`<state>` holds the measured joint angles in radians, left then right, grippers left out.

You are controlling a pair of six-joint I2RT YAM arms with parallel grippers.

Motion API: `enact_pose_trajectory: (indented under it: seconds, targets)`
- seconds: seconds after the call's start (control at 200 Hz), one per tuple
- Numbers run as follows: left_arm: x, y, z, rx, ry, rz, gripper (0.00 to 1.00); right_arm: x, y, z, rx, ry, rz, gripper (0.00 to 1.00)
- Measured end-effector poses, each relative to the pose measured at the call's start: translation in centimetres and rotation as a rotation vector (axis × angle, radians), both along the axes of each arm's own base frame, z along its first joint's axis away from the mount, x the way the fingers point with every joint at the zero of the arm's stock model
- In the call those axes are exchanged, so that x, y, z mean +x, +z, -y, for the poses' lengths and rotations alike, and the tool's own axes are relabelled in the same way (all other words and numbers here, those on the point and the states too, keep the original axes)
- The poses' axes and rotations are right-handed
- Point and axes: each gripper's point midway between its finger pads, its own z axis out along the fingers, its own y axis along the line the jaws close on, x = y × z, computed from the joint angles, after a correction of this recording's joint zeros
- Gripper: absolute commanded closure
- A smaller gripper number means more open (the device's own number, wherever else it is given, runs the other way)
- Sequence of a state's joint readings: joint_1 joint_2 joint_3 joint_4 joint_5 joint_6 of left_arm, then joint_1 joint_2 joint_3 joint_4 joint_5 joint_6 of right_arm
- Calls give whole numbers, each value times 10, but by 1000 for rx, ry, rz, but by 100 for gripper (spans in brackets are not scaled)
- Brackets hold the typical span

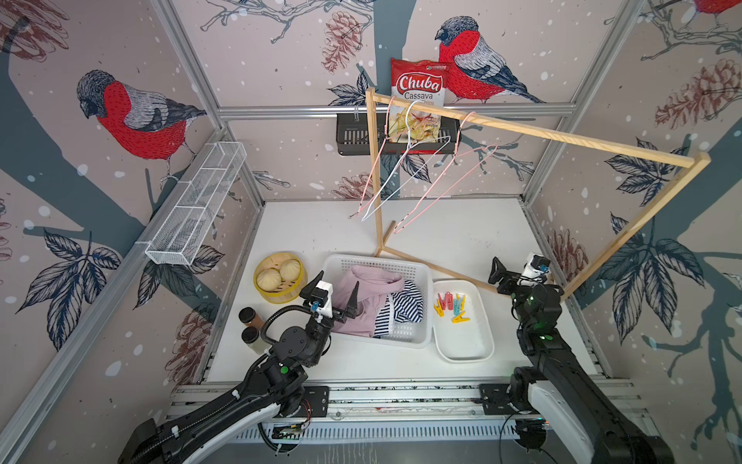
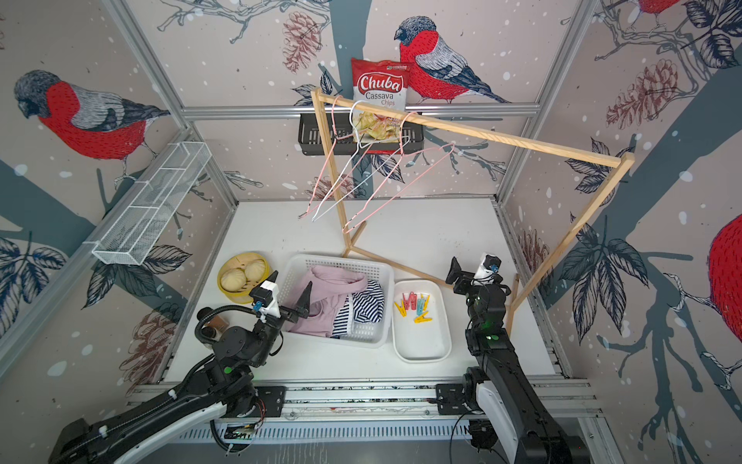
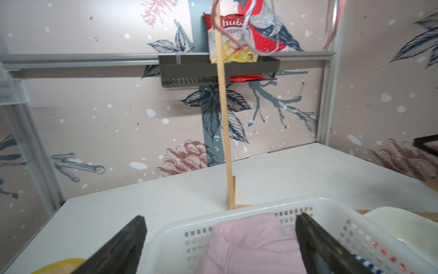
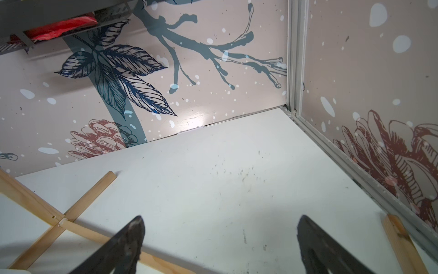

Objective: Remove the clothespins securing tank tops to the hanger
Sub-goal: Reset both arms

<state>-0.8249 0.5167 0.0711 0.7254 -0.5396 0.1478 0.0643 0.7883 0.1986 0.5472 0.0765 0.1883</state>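
Two dark fingers of the right gripper (image 4: 221,217), spread wide over the white table (image 4: 213,166). Wooden rack foot (image 4: 88,198), crossed slats lying flat on the table; wooden post (image 4: 400,239) beside the aluminium corner frame (image 4: 295,59). Dark wall shelf (image 4: 47,14) holding a red bag (image 4: 64,29), against leaf-and-pinecone wallpaper (image 4: 213,95).

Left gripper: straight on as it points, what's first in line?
Likely the wooden rack post, past the white basket and the pink tank top inside, which lie below the line of the left gripper; if it clears the post, the back wall.
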Motion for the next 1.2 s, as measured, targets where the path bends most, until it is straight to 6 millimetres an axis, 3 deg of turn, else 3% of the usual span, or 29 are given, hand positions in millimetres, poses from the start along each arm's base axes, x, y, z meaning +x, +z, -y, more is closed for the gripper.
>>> enact_pose_trajectory:
  seconds: [0.12,0.27,0.535,0.7,0.805,0.921,1.201]
  targets:
    - [16,-21,-35,-43,139,-29,4,4,-9,1,0,-6,7,0]
    - [29,-10,-77,-138,286,13,4,13,-23,1,-11,-9,-5,0]
    - [47,-16,-131,-142,478,30,4,30,-49,6,-103,-35,-50,0]
    - [65,-49,-131,-64,482,-60,4,39,-61,7,-148,-32,-51,0]
    - [69,-55,-130,-46,469,-77,4,34,-93,15,-162,-51,-117,0]
    - [81,-41,-124,-41,428,-59,4,48,-63,14,-164,-51,-16,0]
    - [68,-54,-128,-105,419,-85,4,52,-61,16,-163,-54,-21,0]
